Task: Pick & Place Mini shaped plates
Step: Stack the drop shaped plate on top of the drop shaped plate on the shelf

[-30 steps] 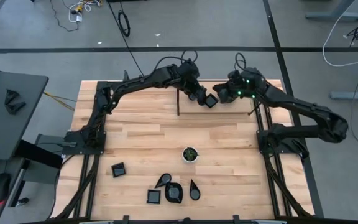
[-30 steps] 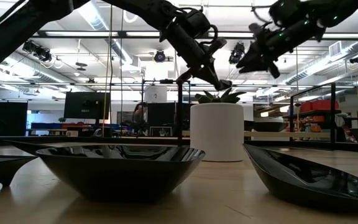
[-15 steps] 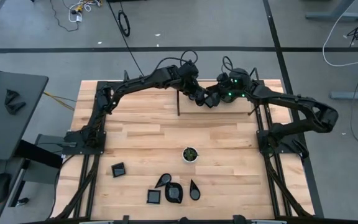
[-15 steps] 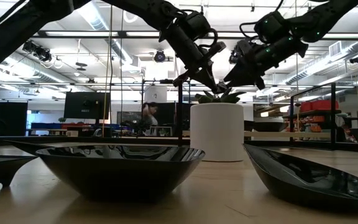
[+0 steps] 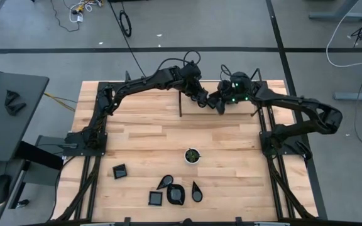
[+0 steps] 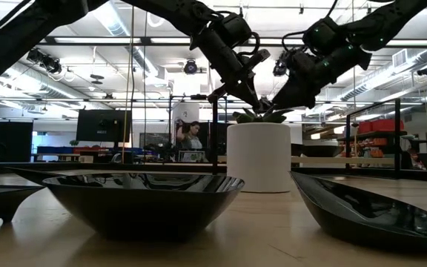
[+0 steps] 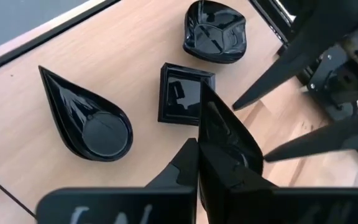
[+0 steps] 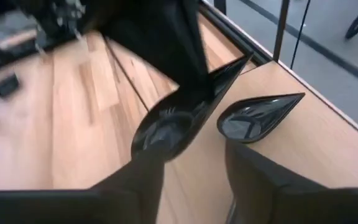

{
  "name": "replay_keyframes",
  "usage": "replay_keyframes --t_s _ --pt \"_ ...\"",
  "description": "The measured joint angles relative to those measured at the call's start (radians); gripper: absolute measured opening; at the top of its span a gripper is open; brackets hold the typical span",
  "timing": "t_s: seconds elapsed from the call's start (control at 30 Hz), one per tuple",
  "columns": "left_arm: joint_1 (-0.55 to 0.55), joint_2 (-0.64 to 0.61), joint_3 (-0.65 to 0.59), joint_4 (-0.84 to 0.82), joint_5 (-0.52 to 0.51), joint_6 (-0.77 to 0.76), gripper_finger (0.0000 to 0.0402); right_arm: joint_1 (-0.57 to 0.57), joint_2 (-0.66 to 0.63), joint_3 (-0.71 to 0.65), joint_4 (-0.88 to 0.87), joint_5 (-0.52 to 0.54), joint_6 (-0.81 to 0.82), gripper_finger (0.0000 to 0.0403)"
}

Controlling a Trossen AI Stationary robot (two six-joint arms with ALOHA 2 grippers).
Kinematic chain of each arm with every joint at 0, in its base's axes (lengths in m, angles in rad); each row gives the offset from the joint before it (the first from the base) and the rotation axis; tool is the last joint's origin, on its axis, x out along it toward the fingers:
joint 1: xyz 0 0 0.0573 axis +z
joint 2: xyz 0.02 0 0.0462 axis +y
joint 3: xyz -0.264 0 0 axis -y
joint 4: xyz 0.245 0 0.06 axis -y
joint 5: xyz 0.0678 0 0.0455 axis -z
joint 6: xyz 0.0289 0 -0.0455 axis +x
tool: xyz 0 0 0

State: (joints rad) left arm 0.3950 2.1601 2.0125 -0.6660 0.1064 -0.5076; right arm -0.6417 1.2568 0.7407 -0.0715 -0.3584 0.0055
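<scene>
My left gripper (image 5: 204,97) hangs raised over the far middle of the table, shut on a small glossy black mini shaped plate (image 7: 225,140). The same plate (image 8: 173,121) shows between my right gripper's two open fingers. My right gripper (image 5: 222,104) has come in slanting downward from the table's right, and its fingers (image 7: 272,74) stand on either side of the plate. Below, on the wood by a table edge, lie a teardrop plate (image 7: 89,118), a square plate (image 7: 182,93) and a rounded leaf plate (image 7: 215,31). Several more plates (image 5: 176,194) lie near the near edge. My left gripper pinches the plate at its rim (image 7: 211,152) between the two fingers, coming from above and pointing down. The plate stands on edge, tilted, lifted clear of the table, with one pointed end (image 8: 244,62) sticking out. My right gripper: I cannot tell whether its fingers touch the plate.
A small white cup (image 5: 192,155) with green inside stands in the middle of the table. A thin dark upright post (image 5: 180,103) stands beside the left arm. Black frame rails (image 5: 266,135) run along the right side. Bare wood (image 5: 149,135) lies between the arms and the near plates.
My right gripper has moved toward the table's left and down, closing in on the plate held by my left gripper until its fingers stand around it. My left gripper and the plate have kept still.
</scene>
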Motion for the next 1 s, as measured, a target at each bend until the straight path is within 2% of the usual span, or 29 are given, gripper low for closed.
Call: replay_keyframes --t_s 0.17,0.37,0.5,0.67,1.0 --pt "0.000 0.000 0.000 -0.002 -0.012 0.029 0.0009 0.039 0.000 -0.105 0.175 0.081 0.036 0.0214" --pt "0.000 0.000 0.000 0.000 -0.017 0.030 0.0009 0.104 0.000 -0.222 0.427 0.215 0.164 0.0204" --pt "-0.006 0.000 0.000 0.001 -0.015 0.030 0.0009 0.126 0.000 -0.227 0.500 0.291 0.165 0.0183" --pt "-0.017 0.000 0.000 0.001 -0.017 0.030 0.0009 0.132 0.000 -0.227 0.507 0.356 0.161 0.0148" --pt "-0.019 0.000 0.000 0.027 -0.019 0.029 0.0010 0.131 0.000 -0.227 0.495 0.369 0.136 0.0027"
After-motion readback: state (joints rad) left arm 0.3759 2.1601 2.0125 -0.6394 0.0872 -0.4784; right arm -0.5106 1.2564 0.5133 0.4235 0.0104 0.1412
